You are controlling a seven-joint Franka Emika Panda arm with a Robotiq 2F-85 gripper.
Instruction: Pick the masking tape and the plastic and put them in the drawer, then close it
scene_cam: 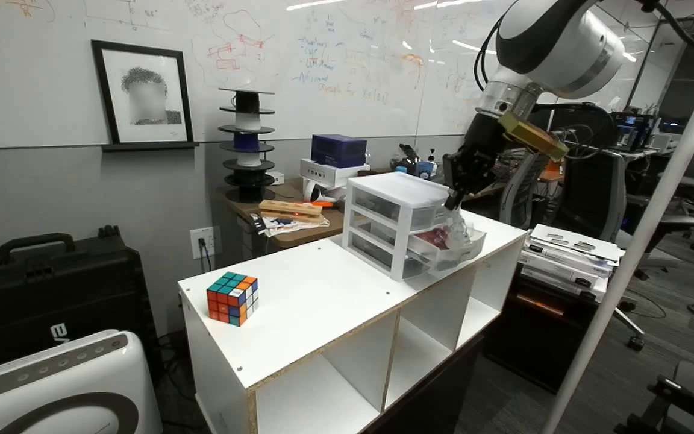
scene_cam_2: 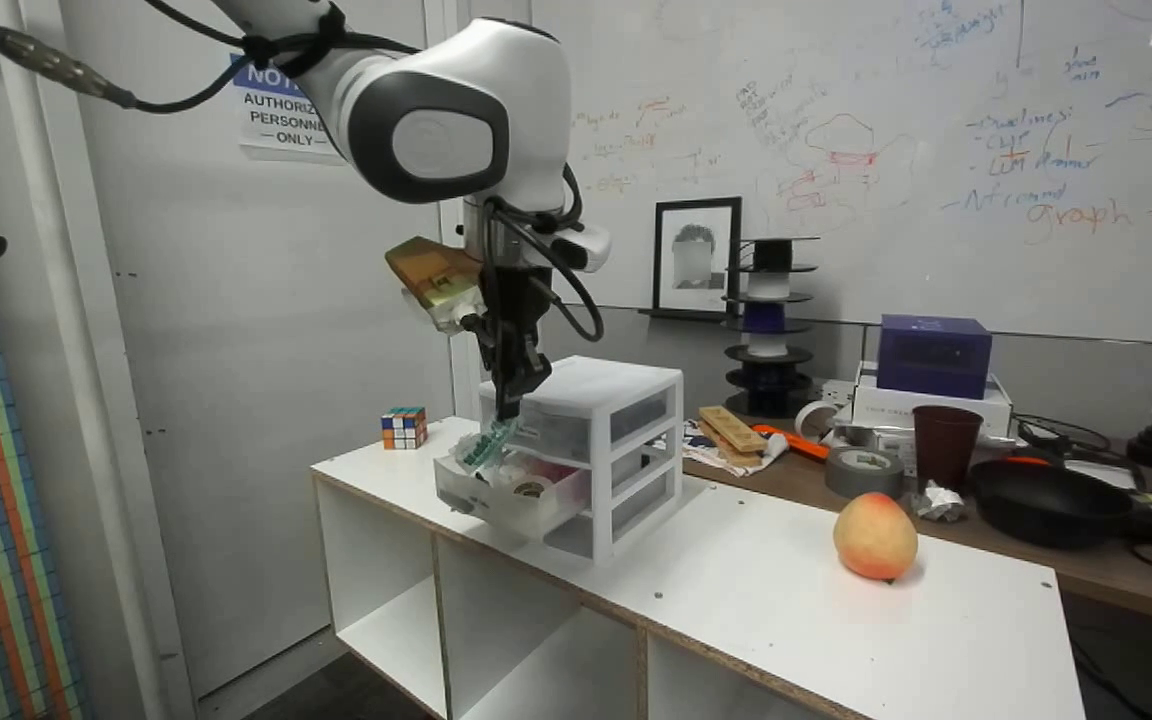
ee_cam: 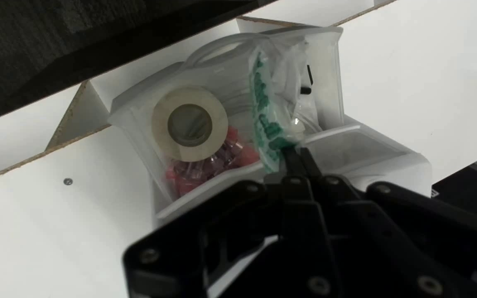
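Note:
The middle translucent drawer of the small white unit is pulled out; its front wall (scene_cam: 458,258) shows in both exterior views (scene_cam_2: 496,512) and its side wall in the wrist view (ee_cam: 334,78). The masking tape (ee_cam: 160,132) lies flat inside it, on red and purple wrapped pieces; it shows partly in an exterior view (scene_cam_2: 533,487). My gripper (ee_cam: 297,152) is over the drawer, fingers close together, pinching the top of the crumpled plastic with green marks (ee_cam: 265,111). The plastic hangs into the drawer in both exterior views (scene_cam: 458,230) (scene_cam_2: 486,447). The gripper also shows there (scene_cam: 452,202) (scene_cam_2: 506,412).
The drawer unit (scene_cam: 404,184) stands on a white cubby shelf (scene_cam: 299,301). A puzzle cube (scene_cam: 232,299) and a peach-like fruit (scene_cam_2: 876,537) are on the shelf top. A desk behind holds grey tape (scene_cam_2: 864,472), a cup (scene_cam_2: 946,445) and a pan (scene_cam_2: 1048,500).

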